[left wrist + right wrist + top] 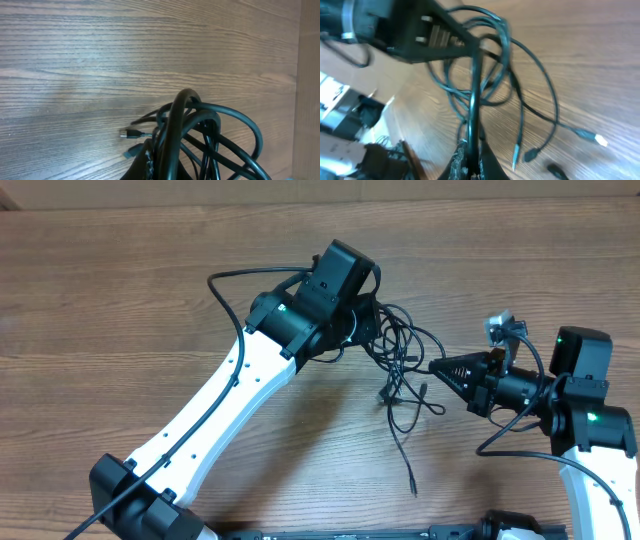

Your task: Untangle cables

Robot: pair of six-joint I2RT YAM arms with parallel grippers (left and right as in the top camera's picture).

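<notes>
Above wooden table point(120, 300), right wrist view alone shows left gripper pinching cables point(506, 65).

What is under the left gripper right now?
The cables hang from it above the table. From overhead, the arm's wrist covers the left gripper and where it grips them.

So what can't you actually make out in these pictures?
- Overhead: the left arm's jaws, hidden under its own black wrist housing.
- Left wrist: where the thin black tangled cables are gripped, cut off by the bottom edge.
- Right wrist: which cable the left jaws pinch; blur and overlapping loops.
- Overhead: plug types, too small.
</notes>
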